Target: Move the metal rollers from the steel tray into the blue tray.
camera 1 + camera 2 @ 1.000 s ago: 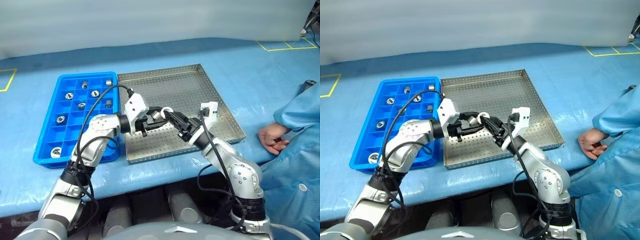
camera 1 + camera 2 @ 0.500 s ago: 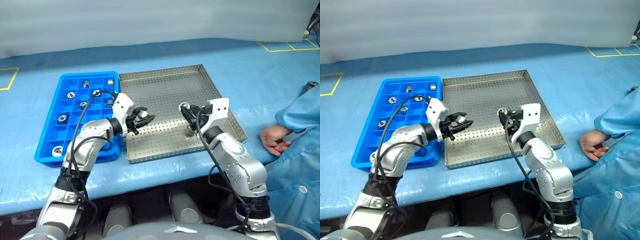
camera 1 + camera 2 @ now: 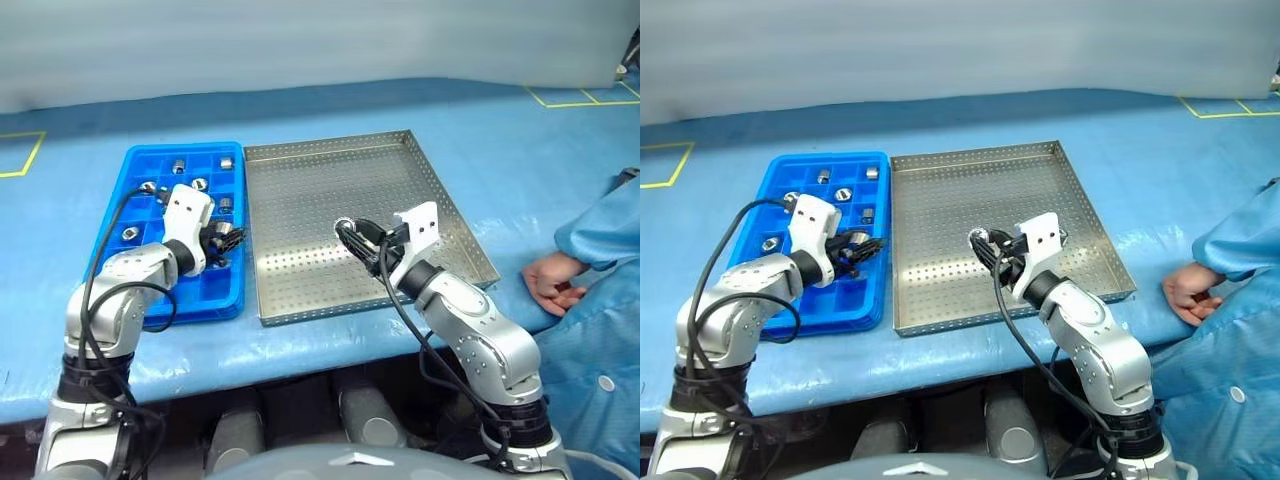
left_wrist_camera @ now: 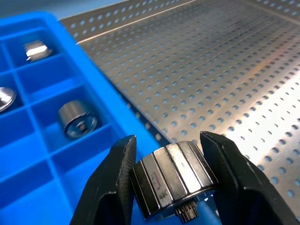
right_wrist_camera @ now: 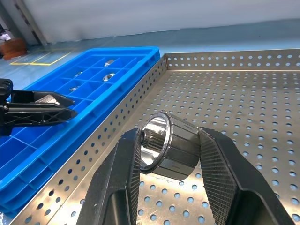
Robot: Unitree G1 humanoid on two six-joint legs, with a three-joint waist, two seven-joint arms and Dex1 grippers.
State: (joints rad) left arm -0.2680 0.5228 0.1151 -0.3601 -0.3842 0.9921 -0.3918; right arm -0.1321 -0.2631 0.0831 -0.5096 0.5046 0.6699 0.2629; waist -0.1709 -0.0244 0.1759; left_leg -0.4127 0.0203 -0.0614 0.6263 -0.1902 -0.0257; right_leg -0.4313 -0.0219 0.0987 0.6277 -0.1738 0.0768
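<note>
Blue sheeting covers the surface [image 3: 300,105] that carries both trays, with a pale wall behind it. At the left lies the blue tray [image 3: 135,300], and several metal rollers [image 3: 180,166] sit singly in its far compartments. My left jaws [image 3: 226,240] hang over the tray's right-hand compartments, closed on a ribbed metal roller [image 4: 174,182] gripped across its sides. Just beside the blue tray, to its right, lies the steel tray [image 3: 330,180], its perforated floor mostly bare. My right jaws [image 3: 352,232] hover over the near middle of that tray, closed on another roller [image 5: 168,146] whose hollow end faces the blue tray. At the far right a person's hand [image 3: 548,278] in a blue sleeve [image 3: 605,225] rests on the surface, well apart from the trays.
</note>
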